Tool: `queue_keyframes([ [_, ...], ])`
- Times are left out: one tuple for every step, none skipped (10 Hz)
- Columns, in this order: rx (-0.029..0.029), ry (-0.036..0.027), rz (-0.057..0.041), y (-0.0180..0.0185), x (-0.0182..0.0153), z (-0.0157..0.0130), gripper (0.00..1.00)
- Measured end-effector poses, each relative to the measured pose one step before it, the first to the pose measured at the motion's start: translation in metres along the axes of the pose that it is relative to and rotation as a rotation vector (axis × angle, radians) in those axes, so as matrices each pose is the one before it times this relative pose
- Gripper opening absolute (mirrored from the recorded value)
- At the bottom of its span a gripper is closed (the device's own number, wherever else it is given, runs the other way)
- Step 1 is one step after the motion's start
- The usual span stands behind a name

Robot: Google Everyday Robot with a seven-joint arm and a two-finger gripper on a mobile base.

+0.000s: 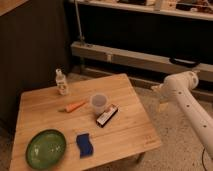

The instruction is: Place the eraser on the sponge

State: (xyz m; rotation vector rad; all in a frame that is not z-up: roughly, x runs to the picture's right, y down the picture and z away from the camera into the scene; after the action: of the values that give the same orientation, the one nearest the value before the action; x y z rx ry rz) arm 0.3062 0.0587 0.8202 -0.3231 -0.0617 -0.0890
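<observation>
Eraser (107, 115) is seen flat on tabletop (45, 107), long axis diagonal, near but off sponge (85, 145), well view-left of off-table end effector (157, 91), whose opening cannot be told.

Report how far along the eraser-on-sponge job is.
Done: nothing yet. The eraser lies on the table beside the cup, apart from the sponge. In hand: the tool hangs beyond the table's right edge, away from both. Left: reach in, grasp the eraser, carry it over and set it on the sponge.
</observation>
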Motion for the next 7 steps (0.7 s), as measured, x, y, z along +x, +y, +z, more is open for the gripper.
queue_keyframes([
  [-0.03159,-0.04557,-0.01799,0.00167,-0.00741,-0.00182,0.80],
  [-0.04991,-0.10428,0.01050,0.00580,-0.01226,-0.00305,0.80],
  [-0.02879,-0.07642,0.00756,0.00439,-0.00773,-0.00168,0.80],
  [-0.03773,-0.09957,0.01628,0.00833,-0.00701,0.00019,0.80],
  [-0.01858,-0.07284,0.01423,0.00340,-0.00271,0.00096,0.80],
  [-0.01709,-0.04499,0.01665,-0.00030,0.00083,-0.00003,0.80],
  [-0.00918,-0.00053,-0.00243,-0.00010,-0.00128,0.00082,0.80],
])
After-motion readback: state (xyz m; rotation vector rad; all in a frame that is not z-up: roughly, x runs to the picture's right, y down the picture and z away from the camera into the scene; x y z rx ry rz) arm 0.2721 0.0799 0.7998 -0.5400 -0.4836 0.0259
